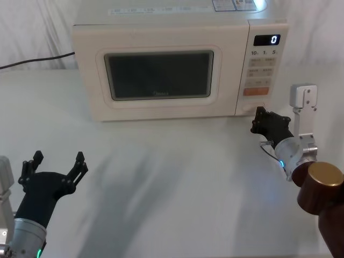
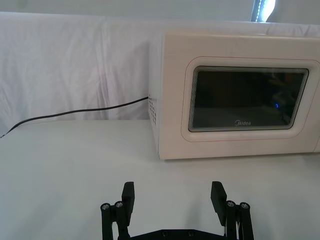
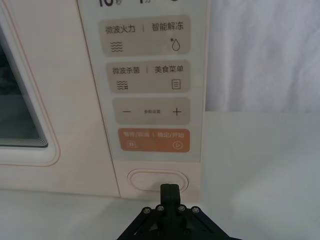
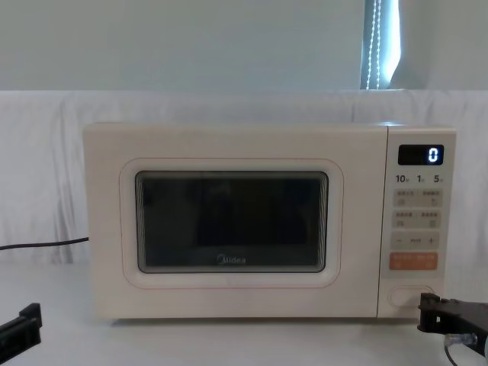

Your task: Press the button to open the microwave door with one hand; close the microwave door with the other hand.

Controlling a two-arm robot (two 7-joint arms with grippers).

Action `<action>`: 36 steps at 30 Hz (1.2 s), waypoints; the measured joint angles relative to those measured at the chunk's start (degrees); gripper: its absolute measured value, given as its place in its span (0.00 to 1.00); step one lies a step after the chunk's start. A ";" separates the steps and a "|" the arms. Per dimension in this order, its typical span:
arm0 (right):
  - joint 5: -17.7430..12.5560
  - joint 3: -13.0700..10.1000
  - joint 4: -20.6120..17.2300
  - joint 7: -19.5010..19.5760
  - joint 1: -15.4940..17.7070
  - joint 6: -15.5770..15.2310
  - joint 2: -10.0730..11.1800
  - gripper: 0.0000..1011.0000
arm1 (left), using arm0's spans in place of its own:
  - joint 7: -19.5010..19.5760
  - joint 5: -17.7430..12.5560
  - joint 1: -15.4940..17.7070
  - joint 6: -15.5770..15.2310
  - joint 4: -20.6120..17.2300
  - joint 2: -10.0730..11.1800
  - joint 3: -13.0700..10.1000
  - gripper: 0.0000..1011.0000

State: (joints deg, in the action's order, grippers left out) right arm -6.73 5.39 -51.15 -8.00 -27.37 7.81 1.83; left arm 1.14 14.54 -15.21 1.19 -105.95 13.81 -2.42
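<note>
The cream microwave stands at the back of the table with the microwave door (image 1: 158, 75) flush with the body, its dark window and "Midea" logo facing me (image 4: 231, 221). The wide cream button (image 3: 157, 180) sits at the bottom of the control panel, under the orange key (image 3: 154, 140). My right gripper (image 3: 170, 192) is shut to a point right in front of the button's lower edge; I cannot tell whether it touches. It also shows in the head view (image 1: 262, 115) and the chest view (image 4: 428, 311). My left gripper (image 1: 59, 161) hovers open at the near left, well short of the door (image 2: 247, 100).
A black power cable (image 2: 75, 112) runs from the microwave's left side across the white table (image 1: 177, 183). White cloth drapes the wall behind. A display reading 0 (image 4: 431, 155) tops the control panel.
</note>
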 joint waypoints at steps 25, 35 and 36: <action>0.01 -0.65 7.28 -0.82 -4.43 3.02 -0.65 0.00 | 0.00 0.00 0.00 0.00 0.00 0.00 0.00 0.99; 0.30 -0.62 10.67 -1.25 -6.64 3.88 -0.90 0.00 | 0.00 0.00 0.00 0.00 0.00 0.00 0.00 0.99; 0.33 -0.61 11.00 -1.26 -6.85 3.98 -0.91 0.00 | 0.00 0.00 0.00 0.00 0.00 0.00 0.00 0.99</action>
State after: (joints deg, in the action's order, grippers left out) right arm -6.40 4.78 -40.15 -9.27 -34.22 11.79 0.92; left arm 1.13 14.54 -15.21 1.19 -105.95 13.81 -2.41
